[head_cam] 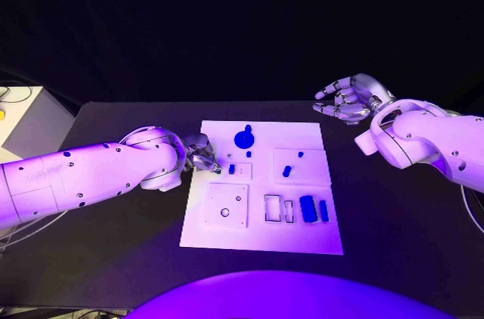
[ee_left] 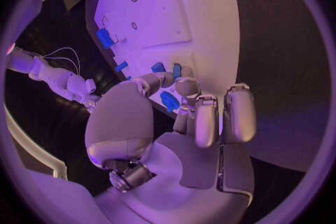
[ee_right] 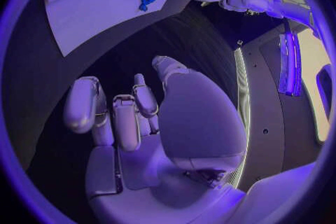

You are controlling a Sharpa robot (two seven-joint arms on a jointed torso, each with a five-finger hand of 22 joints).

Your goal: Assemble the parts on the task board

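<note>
the left hand (head_cam: 198,153) is pinching a small blue part (ee_left: 169,101) at the left edge of the task board (head_cam: 303,240) (several blue parts are lying loose there, so assembly seems early) while the right hand (head_cam: 346,98), loosely curled and empty, is hovering far right.

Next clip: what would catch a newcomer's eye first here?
The white task board in the middle of the black table, dotted with small blue parts. Next, the left hand at the board's left edge, fingers over a small blue part. The right hand hangs off the board beyond its far right corner, holding nothing.
</note>
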